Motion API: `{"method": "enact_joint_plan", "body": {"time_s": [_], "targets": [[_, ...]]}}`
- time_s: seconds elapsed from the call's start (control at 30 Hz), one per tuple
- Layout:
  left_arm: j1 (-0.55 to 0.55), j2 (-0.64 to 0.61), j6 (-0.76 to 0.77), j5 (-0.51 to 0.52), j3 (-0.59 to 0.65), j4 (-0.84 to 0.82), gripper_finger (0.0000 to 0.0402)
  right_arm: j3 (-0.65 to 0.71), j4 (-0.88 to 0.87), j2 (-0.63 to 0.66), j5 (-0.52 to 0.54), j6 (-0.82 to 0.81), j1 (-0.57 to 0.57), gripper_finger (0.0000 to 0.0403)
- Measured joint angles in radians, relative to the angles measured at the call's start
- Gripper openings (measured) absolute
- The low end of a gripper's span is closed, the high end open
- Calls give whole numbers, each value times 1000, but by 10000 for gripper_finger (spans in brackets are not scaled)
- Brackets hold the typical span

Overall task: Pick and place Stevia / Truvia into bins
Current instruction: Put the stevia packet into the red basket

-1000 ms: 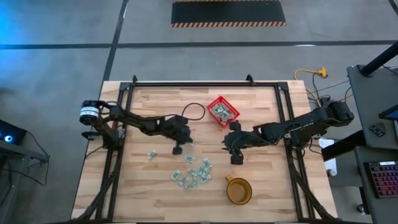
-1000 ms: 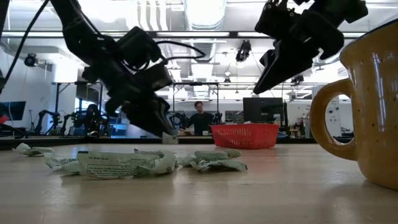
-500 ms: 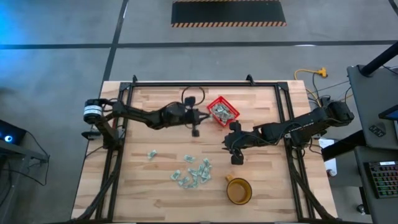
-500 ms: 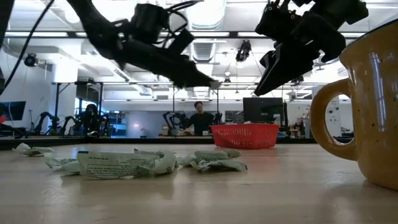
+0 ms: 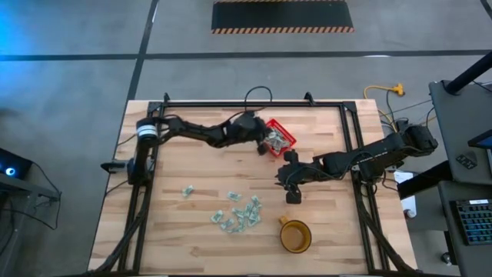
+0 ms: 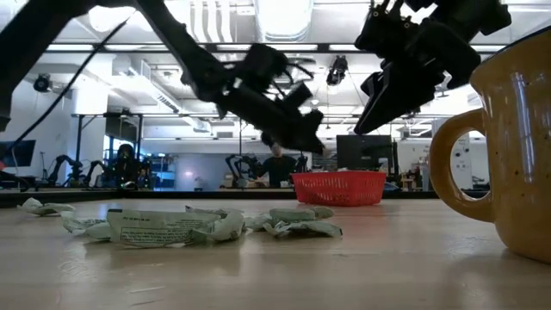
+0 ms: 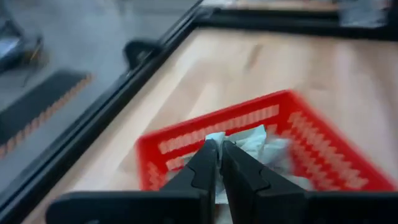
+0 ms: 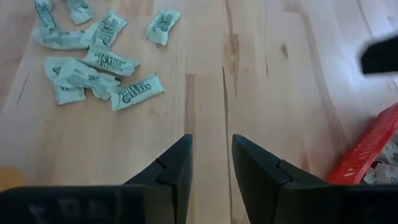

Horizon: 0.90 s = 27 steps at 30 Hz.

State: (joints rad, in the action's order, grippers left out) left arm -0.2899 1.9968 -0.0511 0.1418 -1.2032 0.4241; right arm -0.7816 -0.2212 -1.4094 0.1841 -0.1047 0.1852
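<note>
The red basket (image 5: 281, 135) stands at the table's far middle with several pale sachets in it. My left gripper (image 5: 264, 146) hangs over its left rim (image 7: 186, 142), shut on a pale green and white Stevia sachet (image 7: 212, 135). In the low view my left gripper (image 6: 317, 146) is above the basket (image 6: 338, 187). More loose sachets (image 5: 238, 215) lie flat on the wood nearer the front. My right gripper (image 8: 211, 152) hovers open above bare wood, right of that pile (image 8: 93, 62), with nothing between its fingers. My left gripper pinches the sachet at its fingertips (image 7: 205, 158). The picture is blurred, so I cannot tell which edge of the sachet they have. The fingers slant down from the table's left, toward the basket. The sachet is lifted clear of the table, above the basket's inside.
An amber-brown cup (image 5: 295, 235) with a handle stands near the front edge, right of the pile; it fills the right of the low view (image 6: 508, 146). One sachet (image 5: 187, 191) lies apart to the left. A black frame (image 5: 231, 101) runs along the table's edges.
My left gripper has risen from the sachet pile and swung toward the table's far edge and right, up to the red basket, staying shut with the sachet at its tips. Its fingers have tipped from pointing steeply down to a shallower slant.
</note>
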Motion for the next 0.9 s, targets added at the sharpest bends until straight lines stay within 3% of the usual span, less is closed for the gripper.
{"method": "enact_joint_plan", "body": {"time_s": [0.13, 0.37, 0.7, 0.9], "targets": [[-10, 39, 36, 83, -69, -102, 6, 2, 0, 0, 0, 0, 0, 99], [-10, 33, -43, 90, -68, -103, 11, 8, 0, 0, 0, 7, 0, 89], [-6, 28, -70, 86, -68, -104, 120, 14, 5, 0, 0, 3, 0, 79], [9, -37, -68, 48, -62, -271, 161, 24, 94, 0, 0, 5, 0, 85]]}}
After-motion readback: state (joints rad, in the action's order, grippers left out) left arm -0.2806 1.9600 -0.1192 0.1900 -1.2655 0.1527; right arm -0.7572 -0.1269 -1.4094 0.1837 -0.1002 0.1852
